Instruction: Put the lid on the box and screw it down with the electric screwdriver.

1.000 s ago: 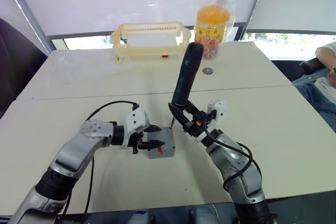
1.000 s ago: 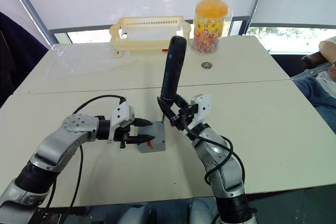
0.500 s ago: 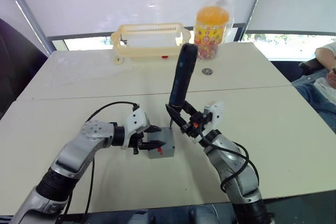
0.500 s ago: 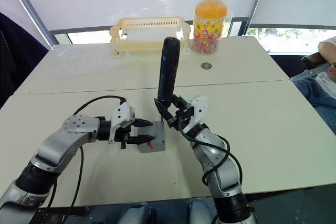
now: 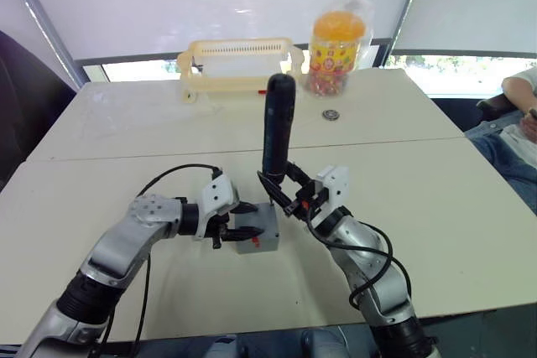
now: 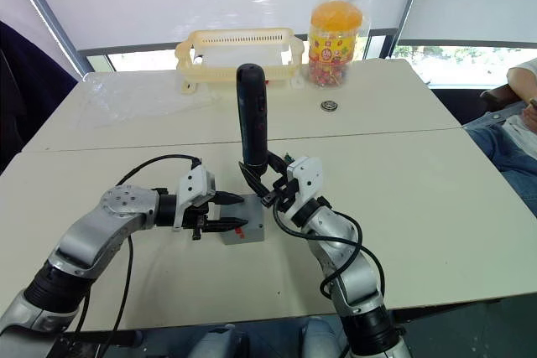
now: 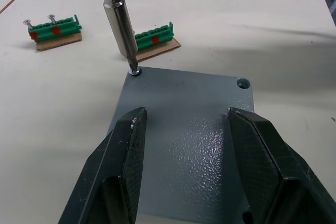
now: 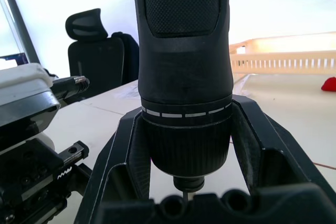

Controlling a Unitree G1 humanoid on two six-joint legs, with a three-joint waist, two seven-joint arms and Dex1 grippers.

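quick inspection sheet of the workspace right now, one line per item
surface: beige table, two tops joined by a seam.
job's things: lid sits on the box; electric screwdriver upright, its bit on a screw at one lid corner; the next corner hole is empty.
clutter: two green screw holders beyond the box, cream basket, orange-lidded candy jar, small round metal object.
grippers: left gripper open, fingers over the lid; right gripper shut on the electric screwdriver.
cables: black cable looping over the left arm.
surroundings: office chair, seated person at the right edge.
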